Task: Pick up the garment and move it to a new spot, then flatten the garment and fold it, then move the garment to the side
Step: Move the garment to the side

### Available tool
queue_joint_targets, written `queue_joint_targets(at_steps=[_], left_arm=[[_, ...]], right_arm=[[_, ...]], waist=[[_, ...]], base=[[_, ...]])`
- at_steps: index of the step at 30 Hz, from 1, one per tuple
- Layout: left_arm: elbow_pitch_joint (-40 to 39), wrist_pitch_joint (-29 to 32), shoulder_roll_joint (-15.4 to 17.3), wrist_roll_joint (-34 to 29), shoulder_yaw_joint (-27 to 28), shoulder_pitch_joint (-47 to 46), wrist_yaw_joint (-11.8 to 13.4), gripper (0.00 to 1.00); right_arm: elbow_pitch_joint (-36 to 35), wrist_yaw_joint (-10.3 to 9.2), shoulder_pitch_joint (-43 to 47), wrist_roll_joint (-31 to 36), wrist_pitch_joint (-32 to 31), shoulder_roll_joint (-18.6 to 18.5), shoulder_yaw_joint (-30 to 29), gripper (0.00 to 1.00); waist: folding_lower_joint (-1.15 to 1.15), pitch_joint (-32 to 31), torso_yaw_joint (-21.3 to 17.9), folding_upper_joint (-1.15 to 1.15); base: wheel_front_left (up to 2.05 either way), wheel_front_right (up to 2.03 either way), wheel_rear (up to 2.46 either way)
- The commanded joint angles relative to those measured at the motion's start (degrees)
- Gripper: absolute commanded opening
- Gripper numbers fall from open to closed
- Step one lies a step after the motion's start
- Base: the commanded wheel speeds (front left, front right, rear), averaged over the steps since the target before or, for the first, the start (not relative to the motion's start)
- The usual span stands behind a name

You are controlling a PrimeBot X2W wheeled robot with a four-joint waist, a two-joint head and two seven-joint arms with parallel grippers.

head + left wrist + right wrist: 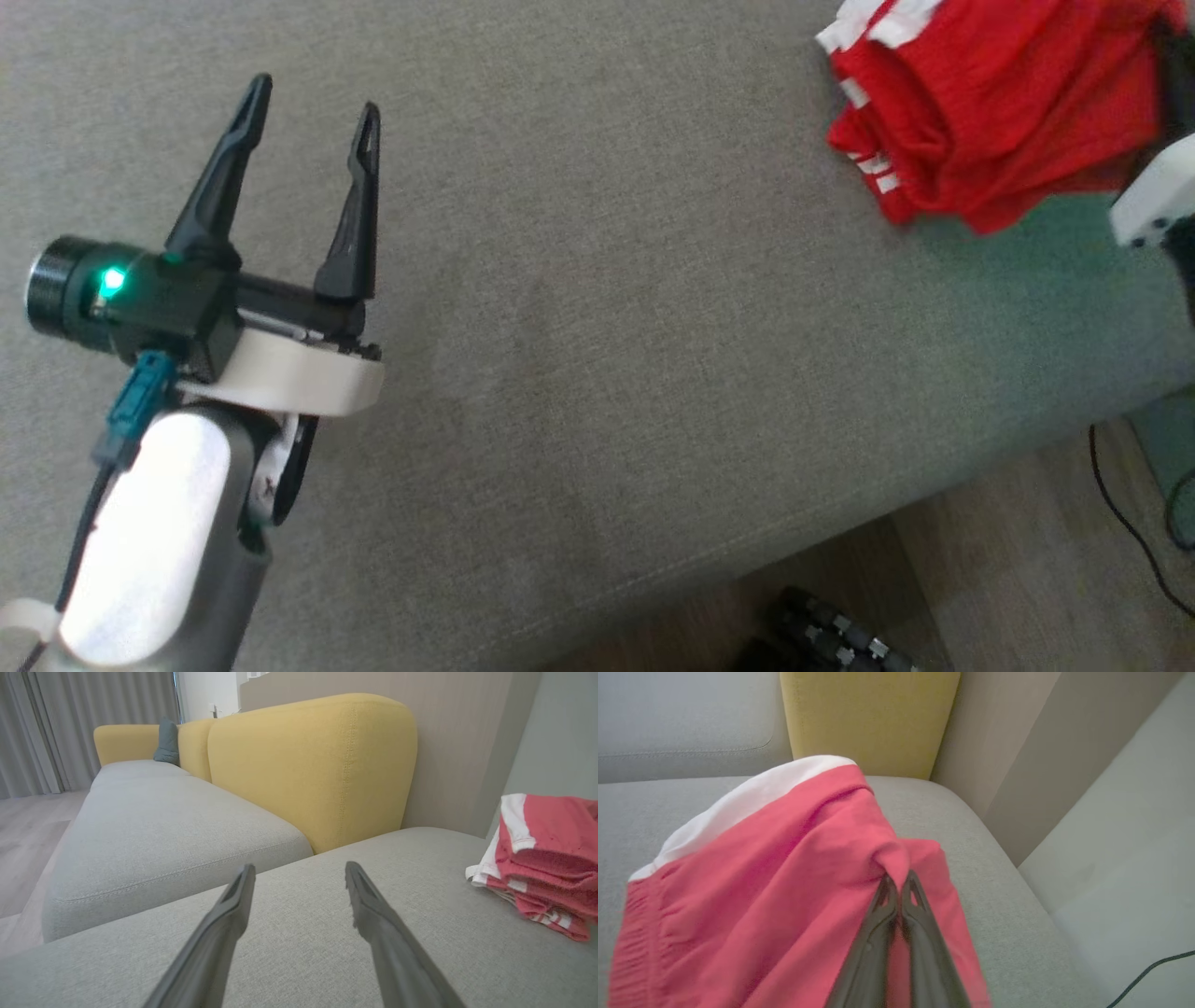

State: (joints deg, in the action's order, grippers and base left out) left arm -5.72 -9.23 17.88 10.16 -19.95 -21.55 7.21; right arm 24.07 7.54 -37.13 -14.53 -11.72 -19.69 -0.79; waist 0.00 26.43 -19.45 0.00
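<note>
**One grabbing, one idle**

The right gripper (900,880) has its jaws clenched on a fold of the red fabric garment with white trim (990,103), piled upper right on the grey fabric sofa seat (607,327). The left gripper (315,98) hovers lower left, jaws released.

The right fingers (874,942) pinch a fold of the red garment (761,882) on the grey cushion (999,891).
</note>
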Motion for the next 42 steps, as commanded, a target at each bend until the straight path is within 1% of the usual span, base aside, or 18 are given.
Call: queue_joint_targets(at_steps=[1, 6, 15, 16, 17, 19, 20, 25, 27, 30, 35, 39, 42], left_arm=[[-2.73, 0.53, 1.56, -0.71, 1.43, -2.41, -0.22, 1.0], [-4.47, 1.92, 2.43, -1.35, 0.77, -4.11, -0.92, 1.0], [-5.35, 3.13, 2.96, -1.95, -0.44, -6.59, -1.87, 1.0], [-5.29, 3.1, 3.02, -1.92, -0.5, -6.67, -1.94, 1.0], [-5.2, 3.05, 3.1, -1.86, -0.51, -6.7, -1.98, 1.0], [-4.87, 2.79, 3.08, -1.66, -0.56, -6.65, -1.99, 1.0], [-4.62, 2.56, 3.0, -1.54, -0.59, -6.55, -1.94, 1.0], [-2.8, 0.72, 1.98, -0.58, -0.62, -5.4, -1.22, 1.0], [-1.81, -0.16, 1.5, 0.0, -0.47, -4.46, -0.77, 1.0], [-0.3, -1.39, 0.8, 1.05, 0.0, -2.57, 0.12, 1.0], [1.85, -2.87, 0.12, 2.92, 1.51, 1.17, 1.77, 1.0], [2.74, -3.86, -0.56, 4.23, 2.55, 4.03, 2.94, 1.0], [3.46, -4.45, -1.17, 5.22, 3.08, 5.7, 3.32, 1.0]], right_arm=[[-1.71, -0.05, -1.06, 0.4, 0.74, -0.81, -1.05, 0.0], [-1.57, -0.05, -1.58, 1.94, 1.56, 1.16, -5.7, 0.0], [2.57, -0.05, -2.97, 4.16, 5.75, 3.96, -9.78, 0.0], [3.01, -0.05, -2.91, 4.67, 6.34, 4.37, -10.37, 0.16], [3.4, -0.05, -2.75, 5.21, 6.84, 4.72, -10.9, 0.48], [3.79, -0.05, -2.17, 5.95, 8.14, 5.42, -12.04, 0.96], [3.85, -0.05, -1.65, 6.39, 8.71, 5.68, -12.59, 1.0], [1.84, -0.05, 2.69, 8.89, 12.02, 6.78, -16.55, 1.0], [-0.43, -0.05, 5.26, 9.81, 13.17, 7.86, -17.66, 1.0], [-5.56, -0.05, 9.88, 10.73, 14.48, 10.5, -17.8, 1.0], [-15.16, -0.05, 17.12, 11.23, 14.23, 14.56, -14.4, 1.0], [-20.94, -0.05, 21.19, 10.48, 12.9, 15.9, -10.29, 1.0], [-24.09, -0.05, 23.43, 10.03, 12.13, 16.33, -7.23, 1.0]], waist=[[0.0, 1.03, -0.62, 0.0], [0.0, 3.55, -1.54, 0.0], [0.0, 6.51, -1.58, 0.0], [0.0, 6.61, -1.48, 0.0], [0.0, 6.68, -1.35, 0.0], [0.0, 6.53, -0.86, 0.0], [0.0, 6.28, -0.5, 0.0], [0.0, 4.01, 1.83, 0.0], [0.0, 2.64, 2.83, 0.0], [0.0, 0.31, 4.25, 0.0], [0.0, -3.45, 6.41, 0.0], [0.0, -6.12, 8.79, 0.0], [0.0, -8.09, 11.3, 0.0]], base=[[0.0, 0.0, 0.0], [0.0, 0.0, 0.0], [0.0, 0.0, 0.0], [0.0, 0.0, 0.0], [0.0, 0.0, 0.0], [0.0, 0.0, 0.0], [0.0, 0.0, 0.0], [0.0, 0.0, 0.0], [0.0, 0.0, 0.0], [0.0, 0.0, 0.0], [0.0, 0.0, 0.0], [0.0, 0.0, 0.0], [0.0, 0.0, 0.0]])
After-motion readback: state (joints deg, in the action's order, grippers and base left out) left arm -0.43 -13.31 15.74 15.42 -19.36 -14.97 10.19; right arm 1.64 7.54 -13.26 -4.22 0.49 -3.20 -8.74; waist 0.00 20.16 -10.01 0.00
